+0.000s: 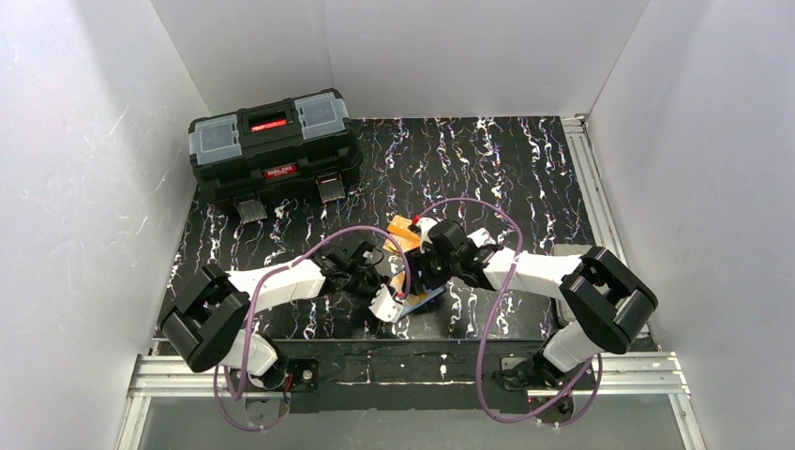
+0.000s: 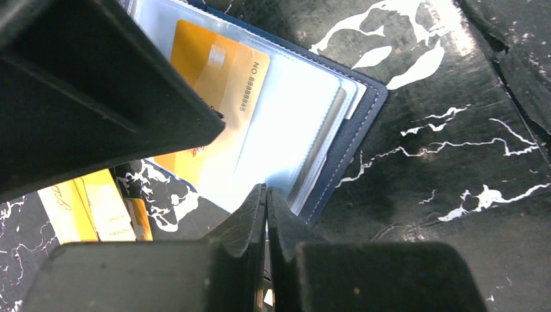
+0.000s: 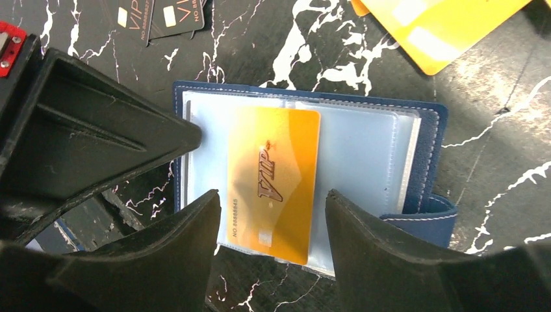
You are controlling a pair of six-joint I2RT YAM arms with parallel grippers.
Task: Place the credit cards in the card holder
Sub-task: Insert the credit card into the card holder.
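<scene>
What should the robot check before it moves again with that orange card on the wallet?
1. Wallet lies open, pockets up: ok.
2. Orange card lies lined up over a clear pocket: ok.
3. Card fully inside the pocket: cannot tell; the plastic glares.
4. Right gripper open, one finger on each side of the card: ok.
5. Left gripper shut at the wallet's edge; whether it pins the wallet: cannot tell.
6. All cards put away: not ok; other cards lie outside the wallet.
</scene>
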